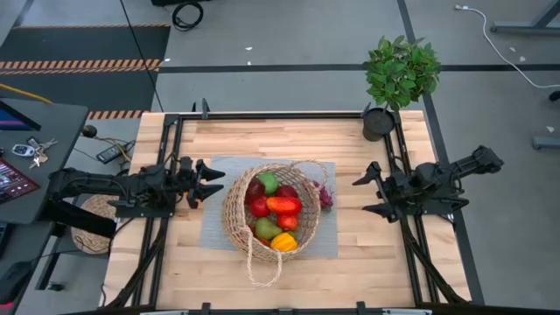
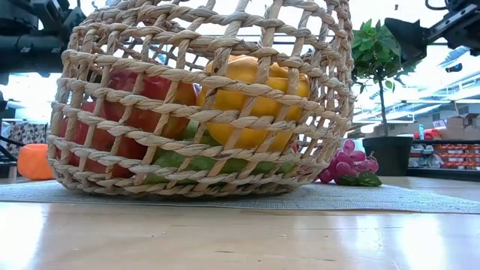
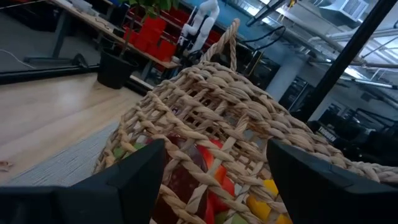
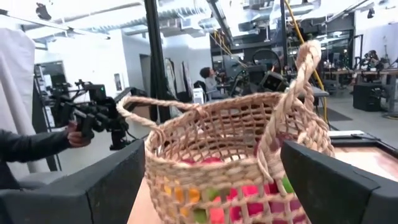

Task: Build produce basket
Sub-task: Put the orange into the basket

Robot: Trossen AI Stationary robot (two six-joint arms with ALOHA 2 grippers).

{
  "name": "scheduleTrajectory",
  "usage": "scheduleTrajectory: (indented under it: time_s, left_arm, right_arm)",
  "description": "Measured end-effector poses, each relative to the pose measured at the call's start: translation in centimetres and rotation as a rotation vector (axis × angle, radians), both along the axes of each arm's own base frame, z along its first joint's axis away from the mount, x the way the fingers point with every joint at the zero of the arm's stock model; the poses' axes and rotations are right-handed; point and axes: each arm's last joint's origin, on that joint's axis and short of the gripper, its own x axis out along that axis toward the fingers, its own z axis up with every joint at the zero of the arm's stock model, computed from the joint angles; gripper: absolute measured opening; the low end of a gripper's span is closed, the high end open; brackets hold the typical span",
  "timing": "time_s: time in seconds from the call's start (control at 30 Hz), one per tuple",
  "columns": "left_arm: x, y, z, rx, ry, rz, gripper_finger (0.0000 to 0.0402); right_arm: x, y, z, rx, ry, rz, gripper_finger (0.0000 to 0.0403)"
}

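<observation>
basket: flanked by left claw and right claw, both spread, empty and clear of its sides, judged ready to steady it. open wicker weave, looped handles, holds glossy rounded produce; grapes lie outside on grey mat, mid-worktop.

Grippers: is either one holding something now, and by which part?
Nothing is held. The left gripper and the right gripper are both open, apart from the basket between them.
</observation>
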Motion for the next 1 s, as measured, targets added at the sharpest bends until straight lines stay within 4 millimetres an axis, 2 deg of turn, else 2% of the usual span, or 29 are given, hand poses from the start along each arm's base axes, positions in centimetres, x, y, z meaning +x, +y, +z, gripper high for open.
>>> scheduleTrajectory:
  time_s: [0.23,0.6,0.93,1.0]
  left_arm:
    - [0.0,0.0,0.1,-0.021,-0.007,0.003,0.0286]
    - [0.0,0.1,-0.6,-0.057,0.098,0.025,0.0286]
    - [-0.5,0.4,4.7,0.084,0.496,0.1,0.0286]
    - [-0.8,0.4,5.1,0.118,0.619,0.108,0.0284]
  right_arm:
    - [-1.0,-0.4,-0.6,-0.021,0.03,0.0,0.0377]
    - [-0.8,-0.5,-1.6,0.021,0.148,-0.046,0.037]
    - [-0.8,-0.5,-1.7,0.095,0.17,-0.052,0.0371]
    - [-0.8,-0.5,-1.7,0.095,0.17,-0.052,0.037]
